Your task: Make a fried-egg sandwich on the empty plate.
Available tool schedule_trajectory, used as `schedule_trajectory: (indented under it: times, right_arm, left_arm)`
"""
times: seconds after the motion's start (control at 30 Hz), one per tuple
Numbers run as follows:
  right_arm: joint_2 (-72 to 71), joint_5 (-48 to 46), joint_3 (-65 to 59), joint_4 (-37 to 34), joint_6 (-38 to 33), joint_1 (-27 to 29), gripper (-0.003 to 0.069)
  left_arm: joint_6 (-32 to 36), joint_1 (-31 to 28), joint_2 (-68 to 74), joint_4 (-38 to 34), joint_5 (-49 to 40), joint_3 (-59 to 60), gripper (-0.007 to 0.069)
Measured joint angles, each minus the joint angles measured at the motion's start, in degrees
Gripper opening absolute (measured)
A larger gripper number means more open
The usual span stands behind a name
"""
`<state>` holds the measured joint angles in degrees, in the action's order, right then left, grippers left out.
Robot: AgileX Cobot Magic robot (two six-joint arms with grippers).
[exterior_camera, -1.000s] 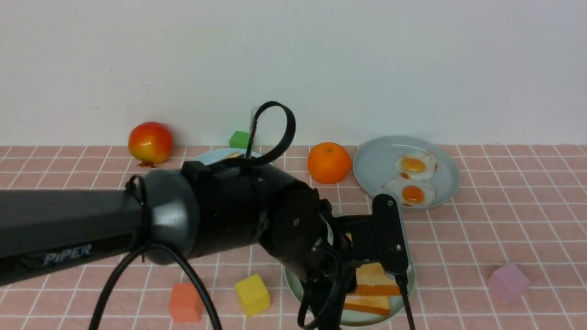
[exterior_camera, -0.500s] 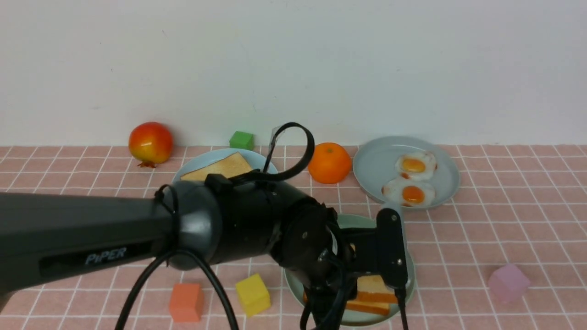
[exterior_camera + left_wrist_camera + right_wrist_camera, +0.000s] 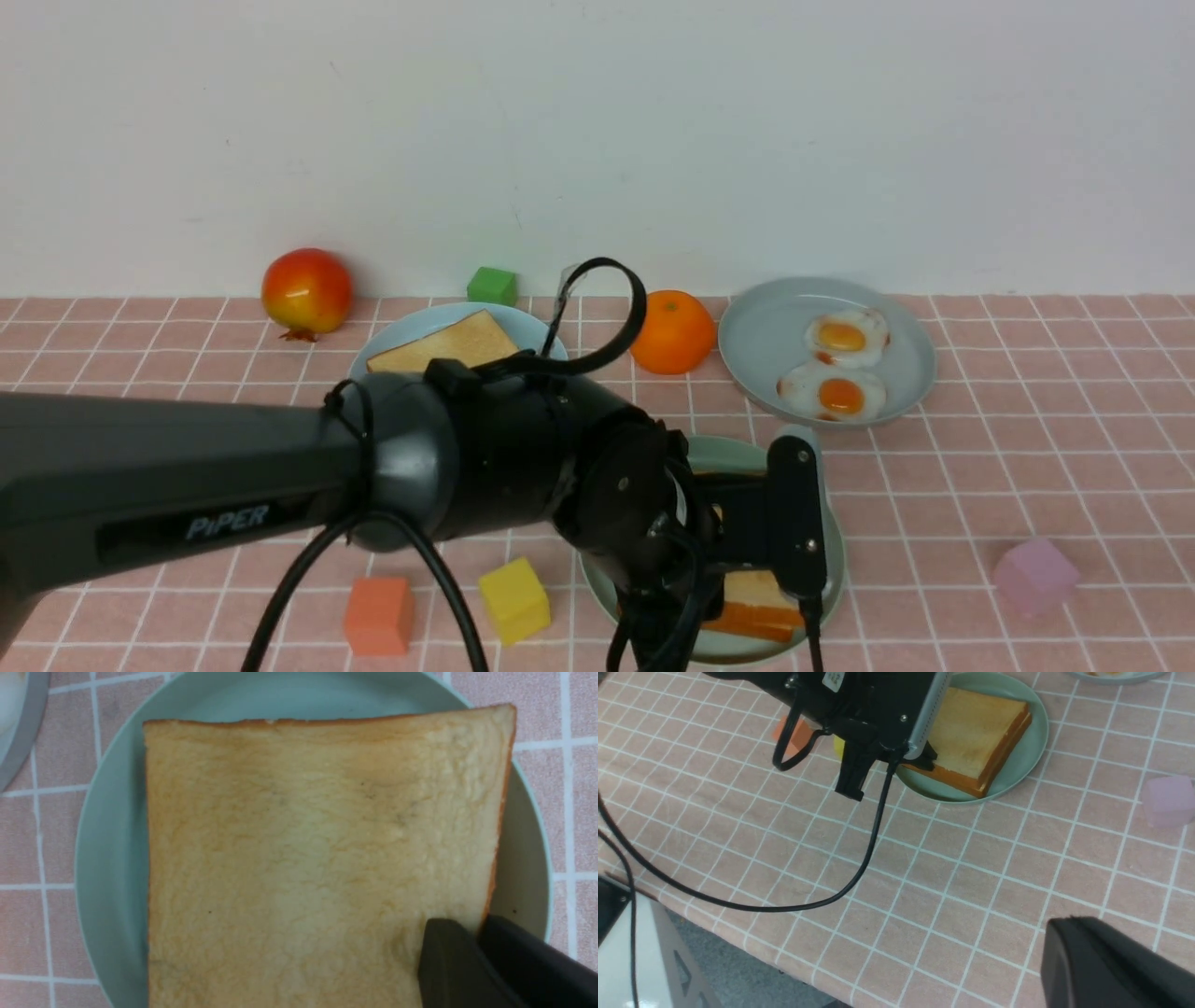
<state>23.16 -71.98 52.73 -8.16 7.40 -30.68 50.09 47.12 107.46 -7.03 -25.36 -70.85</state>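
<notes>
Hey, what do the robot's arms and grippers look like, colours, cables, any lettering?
The left arm is a glossy black tube, pale PiPER lettering and black cables looping off it. A silver-edged black camera block sits at its wrist. The left gripper has dark, blunt fingers. Only a dark part of the right gripper shows.
</notes>
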Motion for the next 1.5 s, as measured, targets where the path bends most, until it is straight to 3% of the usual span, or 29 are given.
schedule_trajectory:
  times: [0.27,0.63,0.73,0.8,0.9,0.97,1.2,1.33,1.5]
  right_arm:
    - [0.0,0.0,0.0,-0.5,0.0,0.0,0.0011]
    - [0.0,0.0,0.0,-1.3,0.0,0.0,0.0011]
    - [0.0,0.0,0.0,-1.5,-0.1,0.0,0.0011]
    - [0.0,0.0,0.1,-1.0,-0.4,0.0,0.0011]
    - [0.0,0.0,1.2,0.5,-0.8,0.0,0.0011]
    - [0.0,0.0,2.0,1.4,-0.9,0.0,0.0011]
    - [-1.9,0.0,1.6,1.7,-0.9,0.0,0.001]
    - [-5.6,0.0,-1.4,2.6,-0.9,0.0,0.001]
    - [-8.3,4.5,-5.5,2.8,-0.9,0.0,0.001]
  left_arm:
    - [0.0,0.0,-0.7,0.1,0.0,0.0,0.0286]
    - [0.0,0.0,-5.8,0.2,-0.5,0.0,0.0337]
    - [-3.8,0.1,-12.5,-1.8,-2.1,0.1,0.0289]
    - [-10.0,0.1,-18.4,-2.5,-2.6,0.1,0.0216]
    - [-22.8,0.1,-28.8,-2.3,-4.0,0.3,0.0045]
    - [-30.2,0.1,-35.4,-1.5,-4.8,1.9,0.0013]
    - [-41.9,0.1,-58.6,-0.7,-3.6,18.8,0.0012]
    - [-50.4,0.1,-76.8,-0.8,8.2,38.6,0.0012]
    - [-53.2,0.1,-85.3,-0.7,22.3,53.7,0.0012]
